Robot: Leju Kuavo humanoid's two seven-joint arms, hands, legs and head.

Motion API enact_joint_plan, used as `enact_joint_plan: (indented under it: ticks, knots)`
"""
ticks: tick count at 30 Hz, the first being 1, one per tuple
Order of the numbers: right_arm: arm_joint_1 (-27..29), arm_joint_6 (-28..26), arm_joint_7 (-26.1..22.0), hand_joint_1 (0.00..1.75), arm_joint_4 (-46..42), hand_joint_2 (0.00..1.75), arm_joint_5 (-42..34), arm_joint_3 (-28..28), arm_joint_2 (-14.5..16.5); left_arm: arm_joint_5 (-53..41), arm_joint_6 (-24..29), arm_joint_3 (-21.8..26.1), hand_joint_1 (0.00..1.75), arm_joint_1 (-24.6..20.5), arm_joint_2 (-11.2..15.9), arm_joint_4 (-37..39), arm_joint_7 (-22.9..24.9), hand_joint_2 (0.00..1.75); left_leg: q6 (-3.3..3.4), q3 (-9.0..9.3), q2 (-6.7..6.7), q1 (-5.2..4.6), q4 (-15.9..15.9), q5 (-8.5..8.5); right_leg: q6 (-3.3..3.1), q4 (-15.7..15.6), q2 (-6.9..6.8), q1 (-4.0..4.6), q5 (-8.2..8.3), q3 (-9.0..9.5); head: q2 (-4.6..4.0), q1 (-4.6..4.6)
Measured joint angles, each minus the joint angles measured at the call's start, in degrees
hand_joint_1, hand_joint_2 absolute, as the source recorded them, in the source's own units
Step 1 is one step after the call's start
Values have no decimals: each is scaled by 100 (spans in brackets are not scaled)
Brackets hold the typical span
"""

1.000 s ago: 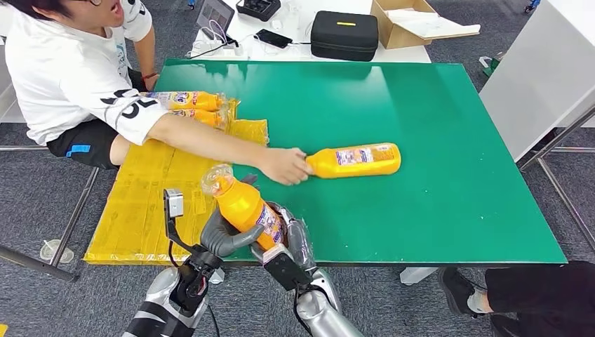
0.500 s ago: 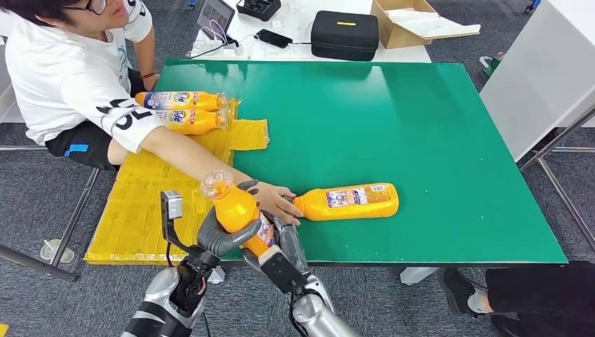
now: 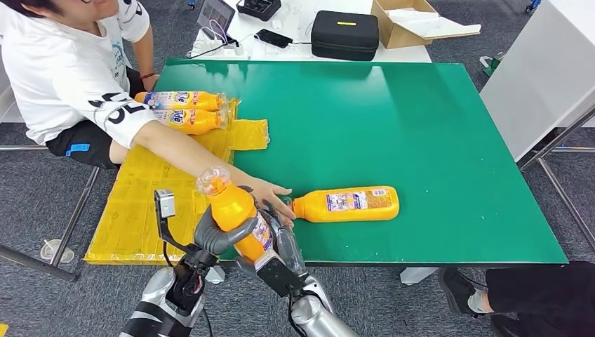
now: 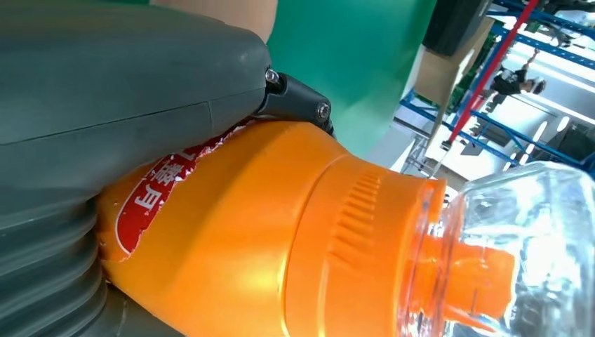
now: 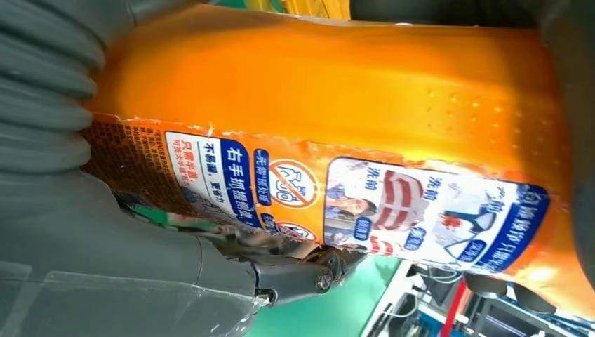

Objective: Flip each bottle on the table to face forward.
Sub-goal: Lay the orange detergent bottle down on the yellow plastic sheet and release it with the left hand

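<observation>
Lowest in the head view, at the near edge of the green table, both robot hands are around one orange bottle: the left hand grips it from the left side with its thumb across the body, and the right hand is opening to let go of the lower part. The bottle stands tilted, its clear cap up and leaning to the upper left. In the right wrist view the blue and white back label with small print shows, so which face will end up forward cannot yet be told; this bottle looks mid-turn and not yet set down. Just beyond, a second orange bottle lies on its side on the green surface, cap toward the left, with a person's hand touching its neck end; it appears untouched by the robot. Farther, in the upper left, two more bottles lie side by side on yellow sheeting beside the seated person. Judging from this, most of the flipping remains.
</observation>
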Motion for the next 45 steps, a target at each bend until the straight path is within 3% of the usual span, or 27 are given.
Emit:
enact_joint_plan:
  ticks: [10,24,28,30,32,39,45]
  knots:
    - [73,154,224,0,-855,0,266,-398,-37,-224,850,465,175,-17,-2,-565,-211,175,-1,4,1,3,0,2,0,1,0,3,1,-1,-1,-3]
    - [491,316,290,0,-2506,0,166,-633,-101,-2408,3470,1474,175,-528,46,-779,-1259,175,-1,3,3,3,0,2,-2,1,2,3,2,-4,0,-4]
    - [596,218,276,0,-2942,0,11,-633,-115,-3971,4659,1637,175,-778,139,-530,-1584,175,-1,3,2,4,0,2,-2,1,1,4,2,-3,0,-3]
    - [623,187,255,0,-3134,0,-74,-630,-138,-5203,5294,1622,175,-1007,273,-173,-1557,175,-3,4,2,4,0,4,-2,1,1,4,2,-3,-1,-3]
    - [630,175,243,0,-3272,0,-130,-625,-163,-6145,5604,1565,175,-1241,424,250,-1470,175,-5,4,2,4,0,6,-2,1,1,4,3,-2,0,-3]
    - [631,267,228,0,-3414,0,-246,-589,-226,-7625,5622,1153,175,-1735,806,1409,-1352,175,-6,5,4,4,0,8,-2,3,3,4,4,-3,0,-3]
    - [625,440,225,0,-3419,0,-300,-561,-255,-8359,4843,706,175,-1977,1115,2088,-1337,175,-7,3,5,4,0,7,-3,3,4,5,3,-4,-1,-3]
